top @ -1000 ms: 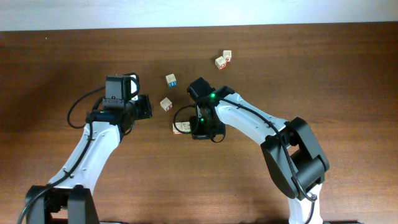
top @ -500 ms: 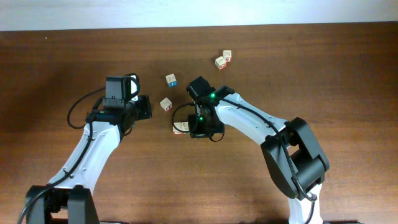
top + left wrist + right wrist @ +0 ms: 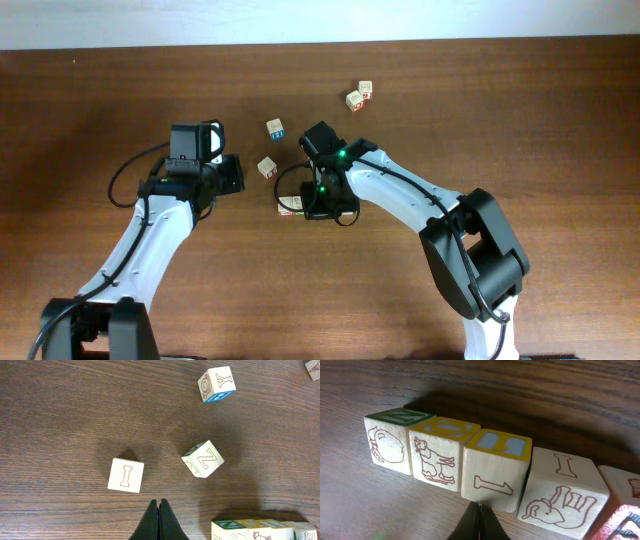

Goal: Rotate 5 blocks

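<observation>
Here, the blocks (image 3: 492,477) are pale wooden cubes with outlined letters and animals, touching in a row on the counter (image 3: 365,510). Left fingers (image 3: 153,525) and right fingers (image 3: 469,529) are pressed together.

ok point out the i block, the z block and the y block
i block (image 3: 126,475): left wrist view, centre of its top face
z block (image 3: 205,458): left wrist view, on the z face
y block (image 3: 220,382): left wrist view, on the y face
</observation>
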Controlling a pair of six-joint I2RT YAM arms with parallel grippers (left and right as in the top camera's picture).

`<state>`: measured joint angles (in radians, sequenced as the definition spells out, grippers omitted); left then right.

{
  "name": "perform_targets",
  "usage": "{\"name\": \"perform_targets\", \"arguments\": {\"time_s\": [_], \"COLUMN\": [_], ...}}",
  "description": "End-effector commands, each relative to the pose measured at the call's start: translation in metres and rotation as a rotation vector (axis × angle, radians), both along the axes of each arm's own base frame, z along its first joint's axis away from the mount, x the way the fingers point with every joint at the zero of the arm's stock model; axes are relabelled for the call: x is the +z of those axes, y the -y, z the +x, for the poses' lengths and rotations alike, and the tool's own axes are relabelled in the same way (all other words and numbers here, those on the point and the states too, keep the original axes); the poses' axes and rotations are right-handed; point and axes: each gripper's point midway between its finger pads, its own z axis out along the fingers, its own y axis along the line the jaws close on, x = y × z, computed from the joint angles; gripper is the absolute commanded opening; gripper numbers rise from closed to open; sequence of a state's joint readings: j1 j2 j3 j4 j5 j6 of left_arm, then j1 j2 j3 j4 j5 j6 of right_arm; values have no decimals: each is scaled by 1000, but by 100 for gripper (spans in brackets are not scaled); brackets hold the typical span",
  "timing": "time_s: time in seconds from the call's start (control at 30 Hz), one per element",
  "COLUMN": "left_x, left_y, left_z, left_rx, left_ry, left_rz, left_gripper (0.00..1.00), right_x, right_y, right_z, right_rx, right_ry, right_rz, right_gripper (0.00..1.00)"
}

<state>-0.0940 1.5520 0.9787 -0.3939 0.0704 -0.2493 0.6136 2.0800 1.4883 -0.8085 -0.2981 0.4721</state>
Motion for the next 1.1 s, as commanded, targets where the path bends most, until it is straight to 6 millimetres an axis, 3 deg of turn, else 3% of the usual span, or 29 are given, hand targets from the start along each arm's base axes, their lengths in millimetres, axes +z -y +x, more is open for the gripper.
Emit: {"name": "perform_targets", "arguments": {"time_s": [0.0,0.17,0.23,0.47,0.6,0.8,1.07], "left_x": [3,3,3,3,3,3,3], "left_y": [0,0,0,0,0,0,0], "left_z": [2,2,2,2,2,2,2], "left_rx": [-15,-15,-14,-15,-15,-15,-15], "left_ry": [11,11,10,10,11,11,11], "left_rz": [13,13,13,13,13,13,13], "left_gripper": [0,0,0,0,0,0,0], "right_x": [7,58,70,49,36,14,11], "right_y": [0,2,17,59,73,85,80], "right_z": [1,15,21,22,8,-13,-5], "right_rx": [-1,42,19,-55,-63,-53,-25], "right_ry": [-14,67,106,45,-17,-80,-38], "right_rz": [5,22,-20,-130,-167,-205,-183], "right_gripper": [4,4,4,4,4,4,4]}}
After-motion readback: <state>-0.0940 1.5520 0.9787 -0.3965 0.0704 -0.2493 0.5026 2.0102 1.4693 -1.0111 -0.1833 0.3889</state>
